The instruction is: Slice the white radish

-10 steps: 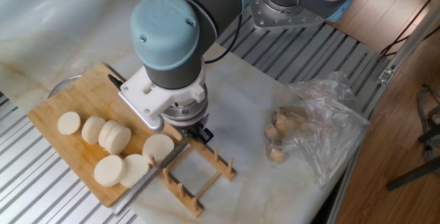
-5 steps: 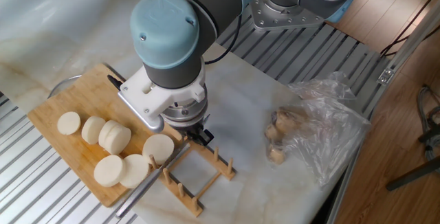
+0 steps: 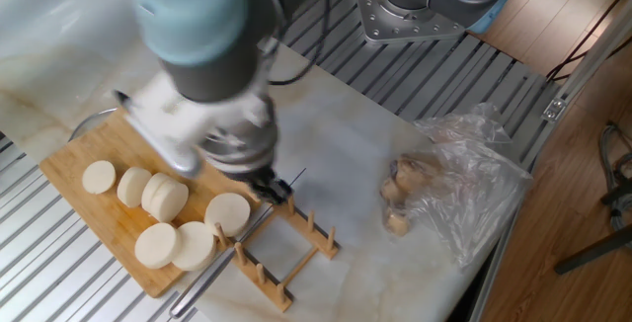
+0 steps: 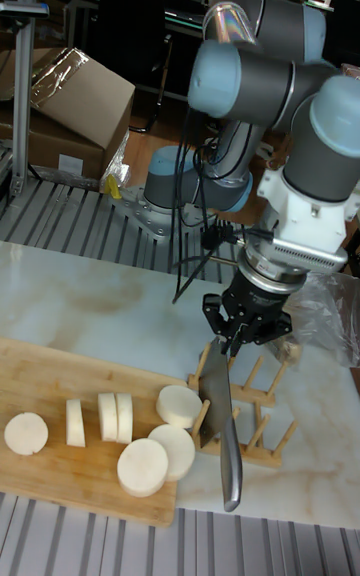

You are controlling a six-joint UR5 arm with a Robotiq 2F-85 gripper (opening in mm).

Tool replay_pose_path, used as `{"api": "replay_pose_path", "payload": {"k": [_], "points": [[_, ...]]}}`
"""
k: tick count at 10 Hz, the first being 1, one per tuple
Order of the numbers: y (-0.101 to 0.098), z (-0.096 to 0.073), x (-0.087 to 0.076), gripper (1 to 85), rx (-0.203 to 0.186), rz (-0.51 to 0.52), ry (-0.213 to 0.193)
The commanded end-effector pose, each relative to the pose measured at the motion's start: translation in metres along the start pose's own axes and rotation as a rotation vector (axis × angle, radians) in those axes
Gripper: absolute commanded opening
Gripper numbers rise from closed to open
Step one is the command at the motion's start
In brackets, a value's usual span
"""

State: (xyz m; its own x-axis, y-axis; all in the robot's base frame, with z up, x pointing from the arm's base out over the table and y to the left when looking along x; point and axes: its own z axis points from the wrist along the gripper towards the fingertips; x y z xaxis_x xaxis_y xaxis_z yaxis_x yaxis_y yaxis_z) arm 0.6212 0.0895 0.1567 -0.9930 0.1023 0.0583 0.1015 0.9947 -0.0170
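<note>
The white radish lies cut into several round discs (image 3: 165, 196) on a wooden cutting board (image 3: 109, 139); in the tall fixed view the discs (image 4: 143, 466) spread along the board (image 4: 60, 376). A steel knife (image 3: 217, 268) rests slanted in a wooden rack (image 3: 296, 253), handle toward the table's front edge. My gripper (image 3: 269, 186) is at the knife's blade end, over the rack. In the tall fixed view the gripper (image 4: 240, 334) has its fingers off the blade, no longer holding the knife. The arm is motion-blurred in the fixed view.
A crumpled clear plastic bag (image 3: 444, 189) with brownish lumps lies right of the rack. The arm's base (image 3: 415, 6) is bolted at the back. Slatted metal borders the marble top; the table edge runs along the right.
The arm's upper body has swung left and up, away from the rack. The gripper shifted slightly left. The knife stays in the rack, its thin tip now showing beyond the gripper.
</note>
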Motion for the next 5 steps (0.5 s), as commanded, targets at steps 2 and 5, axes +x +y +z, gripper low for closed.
{"api": "replay_pose_path", "payload": {"k": [2, 5], "points": [[-0.047, -0.045, -0.035, 1.3, -0.022, 0.041, -0.046], [-0.086, -0.045, -0.069, 1.3, -0.035, 0.055, -0.102]]}}
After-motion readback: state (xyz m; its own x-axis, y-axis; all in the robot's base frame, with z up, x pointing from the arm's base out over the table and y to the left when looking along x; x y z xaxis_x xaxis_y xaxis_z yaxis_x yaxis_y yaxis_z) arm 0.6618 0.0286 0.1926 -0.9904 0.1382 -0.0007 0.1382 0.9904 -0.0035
